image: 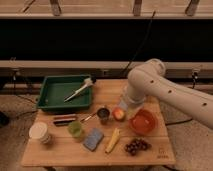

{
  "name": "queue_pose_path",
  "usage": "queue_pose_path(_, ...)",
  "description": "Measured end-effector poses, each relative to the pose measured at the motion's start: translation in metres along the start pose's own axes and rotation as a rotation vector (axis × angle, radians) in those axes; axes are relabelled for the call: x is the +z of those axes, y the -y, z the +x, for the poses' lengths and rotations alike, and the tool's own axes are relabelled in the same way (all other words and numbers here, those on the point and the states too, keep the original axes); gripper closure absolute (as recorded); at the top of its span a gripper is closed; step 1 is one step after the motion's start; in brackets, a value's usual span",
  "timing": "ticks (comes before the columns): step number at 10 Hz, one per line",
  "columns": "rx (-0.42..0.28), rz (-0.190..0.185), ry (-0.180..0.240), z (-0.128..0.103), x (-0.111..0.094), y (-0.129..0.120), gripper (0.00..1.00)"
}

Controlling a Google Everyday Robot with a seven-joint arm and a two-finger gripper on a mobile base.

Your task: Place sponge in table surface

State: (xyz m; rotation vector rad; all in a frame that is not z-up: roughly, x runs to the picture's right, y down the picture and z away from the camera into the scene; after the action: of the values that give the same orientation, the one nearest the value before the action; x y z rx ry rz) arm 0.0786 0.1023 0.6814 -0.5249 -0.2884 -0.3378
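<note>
Wooden table [60, 150] holds one sponge [93, 138] near its front, apart from the one gripper [123, 106], whose grip state I cannot tell.

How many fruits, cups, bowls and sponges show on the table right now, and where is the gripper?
Fruit: 3: banana, grapes, round fruit
Cups: 3: white cup, green cup, dark cup
Bowls: 1: orange bowl
Sponges: 1: blue sponge
Total: 8
The gripper hangs low beside the round fruit.
</note>
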Motion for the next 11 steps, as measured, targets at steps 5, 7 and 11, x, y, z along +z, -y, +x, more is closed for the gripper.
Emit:
queue_pose_path(5, -0.256, -0.055, 0.047, -0.082, 0.055, -0.005, 0.35)
queue_pose_path(7, -0.309, -0.094, 0.057, -0.103, 0.082, -0.013, 0.35)
queue_pose_path(11, -0.365, -0.153, 0.047, -0.129, 0.116, -0.017, 0.35)
